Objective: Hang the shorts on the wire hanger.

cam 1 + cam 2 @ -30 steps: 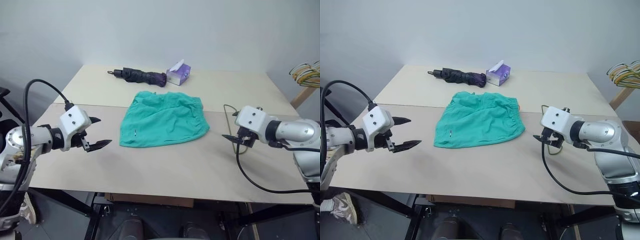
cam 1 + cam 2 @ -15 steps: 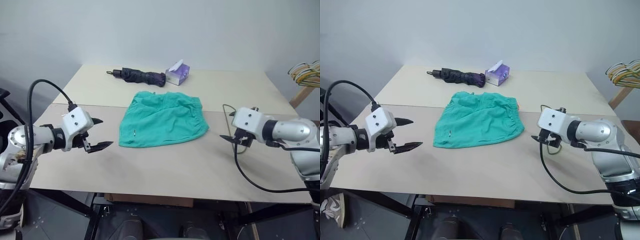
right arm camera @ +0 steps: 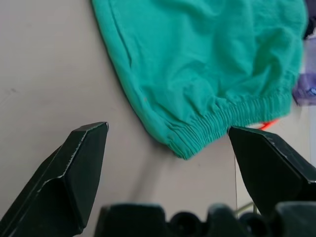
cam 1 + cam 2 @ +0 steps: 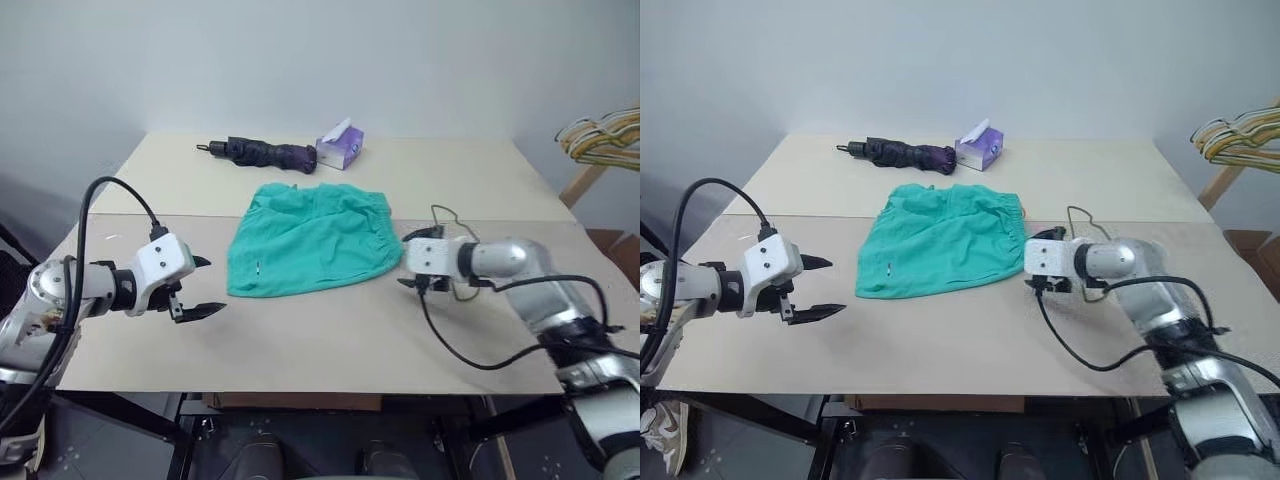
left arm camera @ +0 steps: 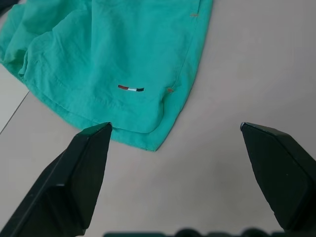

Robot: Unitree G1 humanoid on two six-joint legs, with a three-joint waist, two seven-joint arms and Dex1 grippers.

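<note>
Beside the shorts, both claws, left and right, hover spread apart, angled downward.

The right arm is covering most of the thin grey-brown wire hanger, the picture's edge is cutting off the bunch of yellow, green and white hangers, and the teal-green fabric shorts are running past both wrist views' edges.

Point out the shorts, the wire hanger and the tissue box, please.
shorts [image 4: 305, 238], left eye view, middle of the teal fabric.
wire hanger [image 4: 440, 215], left eye view, thin wire loop showing above the right arm.
tissue box [image 4: 341, 150], left eye view, purple side of the box.
</note>
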